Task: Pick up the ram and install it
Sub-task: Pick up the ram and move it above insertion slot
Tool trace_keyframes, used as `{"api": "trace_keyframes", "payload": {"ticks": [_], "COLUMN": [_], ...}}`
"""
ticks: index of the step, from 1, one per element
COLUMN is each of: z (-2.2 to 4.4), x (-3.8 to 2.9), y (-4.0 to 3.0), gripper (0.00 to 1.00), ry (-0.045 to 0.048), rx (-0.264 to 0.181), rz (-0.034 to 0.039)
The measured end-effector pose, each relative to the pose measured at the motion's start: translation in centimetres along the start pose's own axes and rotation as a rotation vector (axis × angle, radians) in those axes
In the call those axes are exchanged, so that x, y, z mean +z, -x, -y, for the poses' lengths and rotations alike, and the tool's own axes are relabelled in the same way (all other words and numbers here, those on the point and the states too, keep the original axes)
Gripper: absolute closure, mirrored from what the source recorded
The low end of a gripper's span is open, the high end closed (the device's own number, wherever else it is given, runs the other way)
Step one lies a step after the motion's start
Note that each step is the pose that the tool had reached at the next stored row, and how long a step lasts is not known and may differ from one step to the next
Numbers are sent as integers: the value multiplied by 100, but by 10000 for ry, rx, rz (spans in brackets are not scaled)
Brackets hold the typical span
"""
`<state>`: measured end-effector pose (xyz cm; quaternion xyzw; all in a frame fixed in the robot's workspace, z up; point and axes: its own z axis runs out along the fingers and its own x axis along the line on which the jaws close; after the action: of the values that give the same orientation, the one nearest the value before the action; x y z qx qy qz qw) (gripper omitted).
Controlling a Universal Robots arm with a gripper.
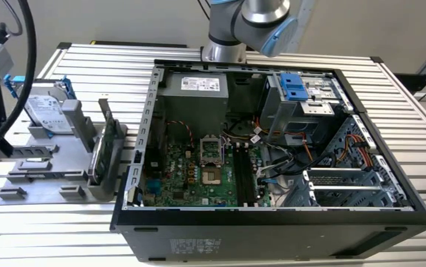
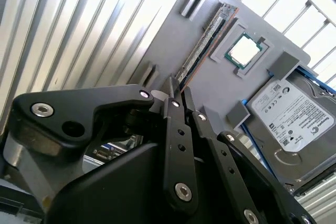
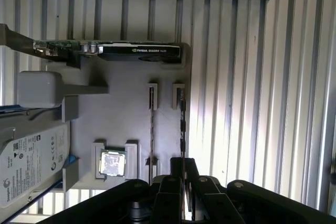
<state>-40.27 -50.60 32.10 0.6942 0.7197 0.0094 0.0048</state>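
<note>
Your gripper (image 3: 184, 164) holds the ram (image 3: 182, 124). It is closed. The ram is lifted clear of its slot along the grey tray's (image 3: 121, 124) edge farthest from the hard drive (image 3: 31, 163), with the CPU (image 3: 112, 162) between them and the graphics card (image 3: 139, 52) across one end. The tray sits on the slatted tabletop (image 1: 87, 61), at the exterior view's left of the open computer case (image 1: 272, 239).
</note>
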Motion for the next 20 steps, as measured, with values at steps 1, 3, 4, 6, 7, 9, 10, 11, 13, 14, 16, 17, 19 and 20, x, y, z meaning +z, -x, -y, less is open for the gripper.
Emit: {"api": "trace_keyframes", "payload": {"ticks": [1,3,4,6,7,9,10,11,13,14,16,17,19,20], "z": [0,-1,-1,-2,-2,-2,-2,-3,-3,-3,-4,-4,-4,-4], "x": [-10,-31,-42,-67,-79,-102,-114,-124,-144,-153,-172,-182,-202,-212], "y": [0,0,0,0,0,0,-1,-1,-1,-1,-1,-1,-1,-1], "gripper": [100,100,100,100,100,100,100,100,100,100,100,100,100,100], "ry": [0,1,0,0,0,0,0,0,0,0,1,0,0,0], "rx": [0,0,0,0,0,-1,0,0,0,0,-1,-1,-1,-1], "rz": [0,0,0,0,0,0,0,0,0,0,0,0,0,0]}}
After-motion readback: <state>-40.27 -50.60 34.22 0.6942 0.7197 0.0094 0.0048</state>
